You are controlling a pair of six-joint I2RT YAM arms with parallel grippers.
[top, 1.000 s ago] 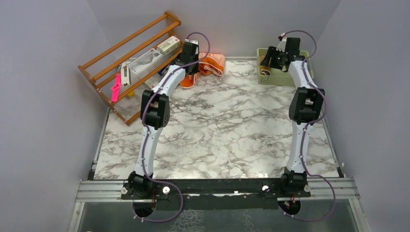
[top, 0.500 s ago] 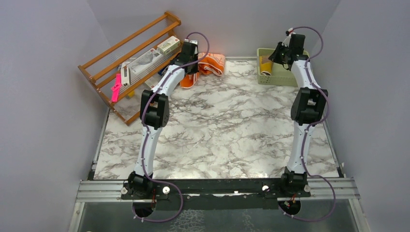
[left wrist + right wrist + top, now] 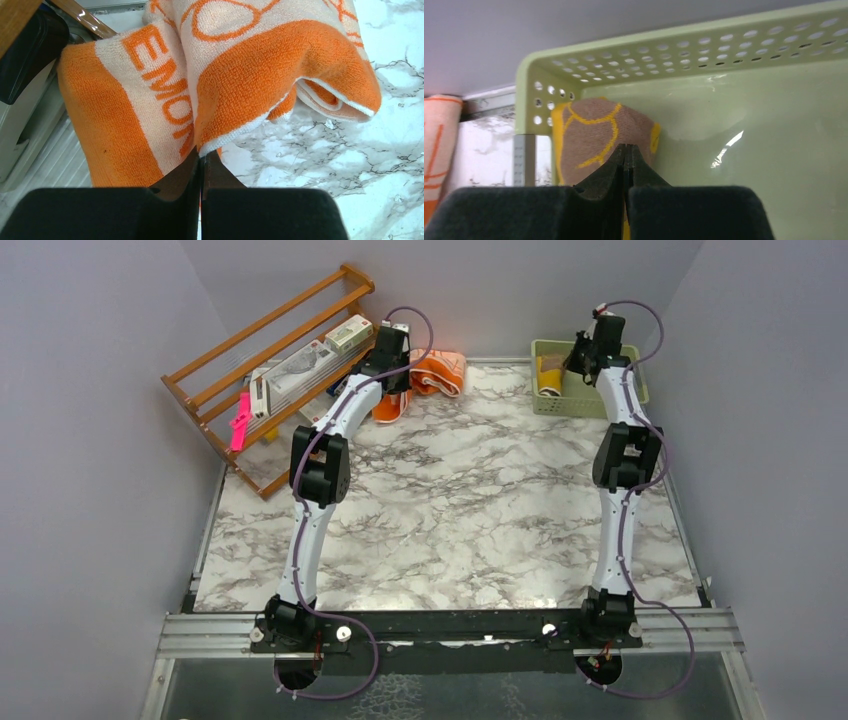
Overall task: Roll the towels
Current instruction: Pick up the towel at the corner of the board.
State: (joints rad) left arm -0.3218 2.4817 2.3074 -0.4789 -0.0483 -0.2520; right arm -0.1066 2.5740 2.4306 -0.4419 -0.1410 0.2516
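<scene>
The orange and pale peach towel (image 3: 438, 371) lies bunched at the table's far edge, lettering showing on its folds (image 3: 150, 90). My left gripper (image 3: 201, 154) is shut on its white hem, with one end of the cloth hanging under my left gripper (image 3: 392, 398) in the top view. The mustard towel (image 3: 594, 132), marked with yellow lines, sits rolled in the left end of the pale green basket (image 3: 724, 50). My right gripper (image 3: 625, 146) is shut just in front of that roll; I cannot tell whether it touches. From above, my right gripper (image 3: 574, 358) hangs over the basket (image 3: 585, 410).
A wooden rack (image 3: 270, 365) holding boxes and a pink item (image 3: 240, 422) leans at the far left, close to the left arm. Grey walls close in the table on three sides. The marble tabletop (image 3: 450, 510) stretches toward the arm bases.
My right gripper has closed from open to shut and its wrist has drawn back to the right over the basket. The left arm and the orange towel have not moved.
</scene>
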